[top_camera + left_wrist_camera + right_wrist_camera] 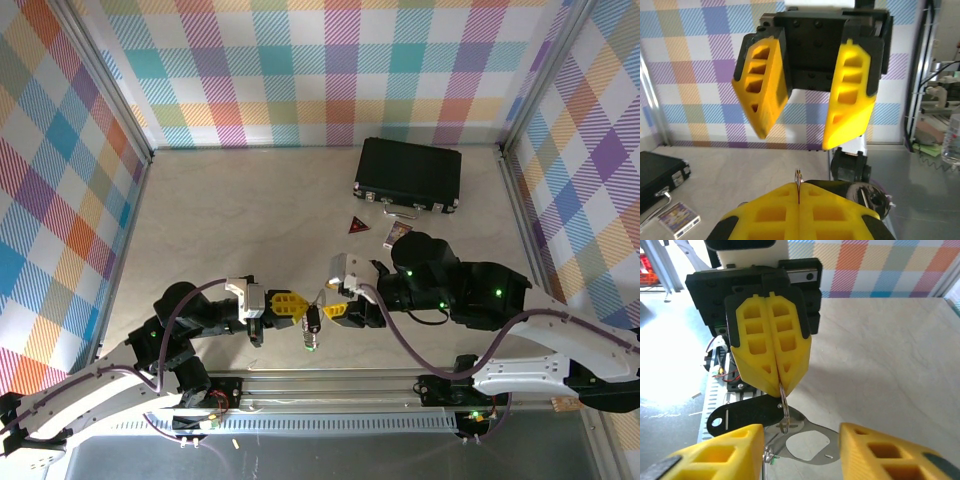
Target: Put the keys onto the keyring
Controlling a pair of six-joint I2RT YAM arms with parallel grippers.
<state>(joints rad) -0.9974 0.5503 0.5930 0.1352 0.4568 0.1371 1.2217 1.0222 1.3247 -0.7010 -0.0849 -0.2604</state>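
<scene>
Pinching the keyring [784,407] edge-on between the left fingers [760,340], pressed fully together, tips pointing toward the right arm. Holding it in the air over the near edge of the counter [250,220], midway between the two arms.

Dangling just under the ring: black-headed key [745,415] and a flat silver piece [810,440] with a wide cut-out, overlapping the ring's lower end. Cannot tell whether either is threaded on. Hanging lowest in the top view: green-headed key [311,343].

Facing the ring with the right fingers [725,460], standing well apart, gripping nothing, one on each side of the hanging keys.

Lying far back on the counter: black case [408,175], with a dark red triangular piece [357,226] and a small patterned card [397,234] just in front of it.
</scene>
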